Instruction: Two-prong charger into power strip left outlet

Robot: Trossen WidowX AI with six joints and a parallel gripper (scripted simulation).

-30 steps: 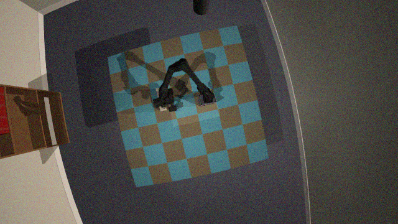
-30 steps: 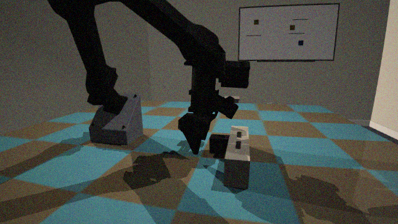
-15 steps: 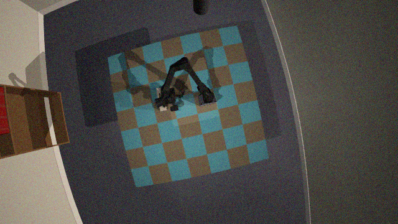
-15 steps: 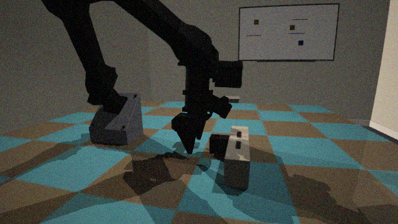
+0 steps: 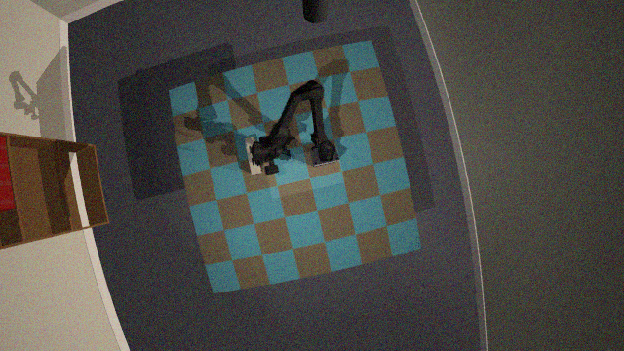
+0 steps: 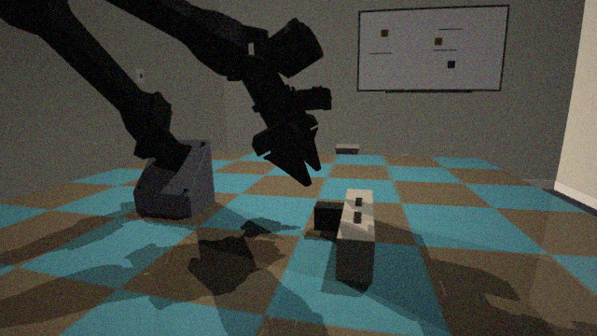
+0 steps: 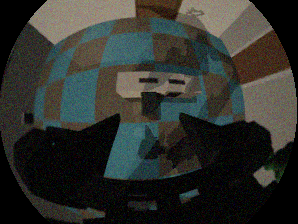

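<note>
The power strip [image 5: 255, 168] [image 6: 355, 231] [image 7: 129, 90] is a pale block with two dark outlets on top. The charger [image 5: 271, 168] [image 6: 328, 216] [image 7: 150, 105] is a small black block low beside the strip's long side, on the side towards the arm's base. Its prongs cannot be made out clearly. My gripper [image 6: 313, 176] [image 7: 150, 116] is open and empty, tilted in the air above the charger and off to its base side. In the wrist view the charger shows between and beyond the fingertips. The arm hides part of the strip in the top view.
The arm's base [image 5: 332, 159] [image 6: 173, 196] stands on the blue and brown checkered mat [image 5: 301, 221] [image 6: 448, 191]. A wooden shelf [image 5: 31, 171] is at the left wall in the top view. A whiteboard [image 6: 406, 70] hangs on the back wall. Arm shadows fall around the strip.
</note>
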